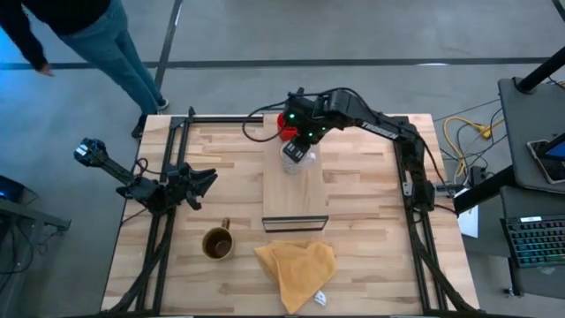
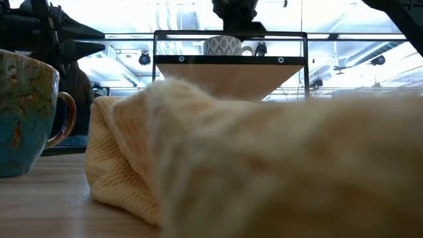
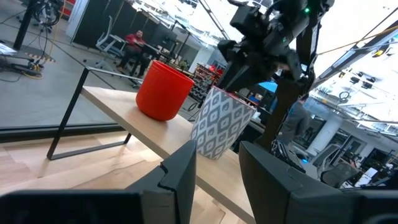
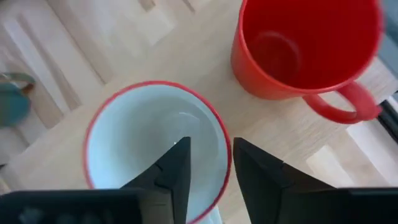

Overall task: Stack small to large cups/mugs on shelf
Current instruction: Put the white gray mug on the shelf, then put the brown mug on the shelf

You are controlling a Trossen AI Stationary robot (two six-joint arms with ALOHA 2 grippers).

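Your right hand (image 1: 298,152) hovers over the white mug (image 1: 295,157) on the shelf (image 1: 296,201) beside the red mug (image 1: 287,124), fingers narrowly parted, gripping nothing. Left hand (image 1: 201,184) idles, parted. Brown mug (image 1: 217,243) waits on table (image 1: 371,256); fetch next.

1. The high view is evenly and softly lit; the table (image 1: 353,221) shows only faint shadows.
2. In the low view bright ceiling lights wash out the upper frame, so the shelf (image 2: 230,61) is backlit.
3. Across the centre and lower right of the low view, the yellow cloth (image 2: 264,165) is a heavy out-of-focus blur.
4. In the right wrist view the red mug (image 4: 305,50) is motion-smeared at its right edge.
5. In the left wrist view a bright background glares at the upper right.
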